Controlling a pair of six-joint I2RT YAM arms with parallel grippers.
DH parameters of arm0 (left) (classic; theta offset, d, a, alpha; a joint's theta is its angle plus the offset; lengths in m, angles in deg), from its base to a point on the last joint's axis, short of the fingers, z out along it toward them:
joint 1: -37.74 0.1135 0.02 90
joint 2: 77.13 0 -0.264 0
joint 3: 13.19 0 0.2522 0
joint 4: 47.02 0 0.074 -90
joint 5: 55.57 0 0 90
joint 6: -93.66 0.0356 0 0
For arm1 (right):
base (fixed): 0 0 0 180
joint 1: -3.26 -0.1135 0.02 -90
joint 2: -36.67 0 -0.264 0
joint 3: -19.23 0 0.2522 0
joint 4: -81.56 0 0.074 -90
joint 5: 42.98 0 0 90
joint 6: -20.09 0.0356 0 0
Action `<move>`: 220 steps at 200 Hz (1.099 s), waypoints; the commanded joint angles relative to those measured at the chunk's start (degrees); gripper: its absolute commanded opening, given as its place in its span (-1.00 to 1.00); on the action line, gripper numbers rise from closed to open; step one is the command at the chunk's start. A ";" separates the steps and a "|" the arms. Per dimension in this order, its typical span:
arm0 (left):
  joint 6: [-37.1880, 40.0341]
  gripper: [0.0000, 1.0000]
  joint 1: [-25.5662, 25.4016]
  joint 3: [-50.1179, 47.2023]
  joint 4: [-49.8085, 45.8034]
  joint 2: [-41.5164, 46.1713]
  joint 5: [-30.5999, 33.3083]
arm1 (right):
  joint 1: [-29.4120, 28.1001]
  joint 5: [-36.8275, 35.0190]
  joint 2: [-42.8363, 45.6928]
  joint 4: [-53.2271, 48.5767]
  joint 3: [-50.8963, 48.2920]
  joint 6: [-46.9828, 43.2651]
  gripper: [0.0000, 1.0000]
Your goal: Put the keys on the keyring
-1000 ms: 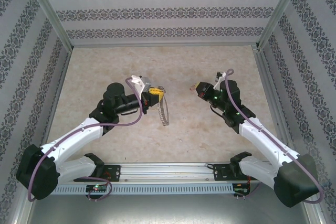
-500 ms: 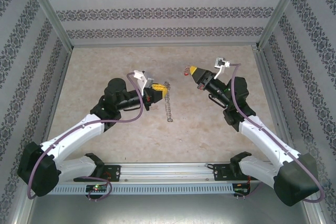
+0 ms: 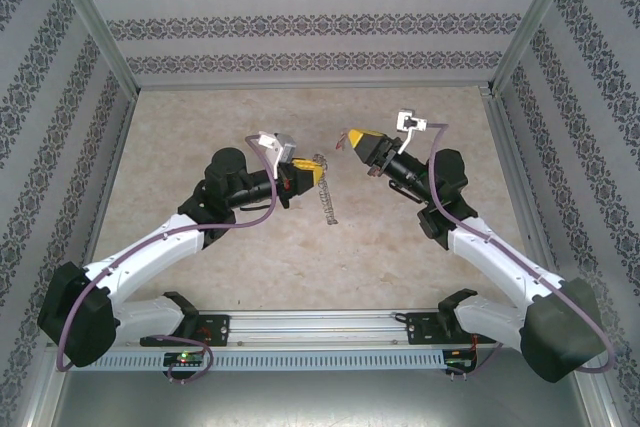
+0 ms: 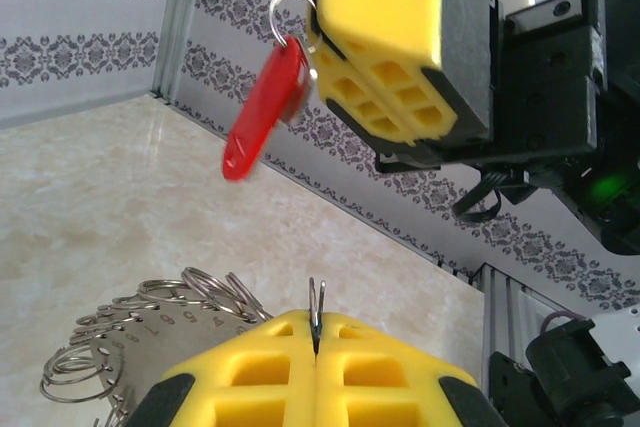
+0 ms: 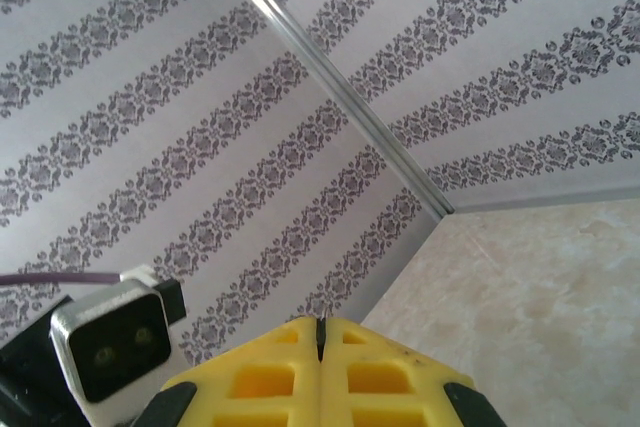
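Red key (image 4: 262,112), plain from the left wrist, pinched by right gripper (image 4: 318,45); left gripper (image 4: 315,335) clamps keyring (image 4: 150,325); beige table (image 3: 200,119), patterned walls (image 3: 300,19)

The table (image 3: 380,267) is a flat, pale beige top with a mottled, stone-like grain; patterned walls (image 3: 300,22) close it on the left, far and right sides; a silver metal rail (image 3: 320,322) runs along its near edge, and the two dark arm bases (image 3: 185,312) (image 3: 455,309) sit on that rail; the keyring (image 3: 325,197) dangles over the middle of the top, and whether its lower end touches the surface cannot be told; the same beige top shows in both wrist views (image 4: 90,197) (image 5: 540,297).
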 commanded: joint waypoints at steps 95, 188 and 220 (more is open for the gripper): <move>9.12 -1.00 -0.65 3.00 -3.21 2.67 -0.61 | 3.18 20.48 3.82 -8.28 1.11 -7.33 -1.00; 11.50 -1.00 -0.65 4.86 -4.97 0.85 -1.77 | 1.36 26.14 -0.04 -11.75 4.93 -10.48 -1.00; 11.45 -1.00 -0.67 5.18 -5.01 0.47 -2.30 | 0.43 26.33 -0.98 -12.21 5.59 -10.95 -1.00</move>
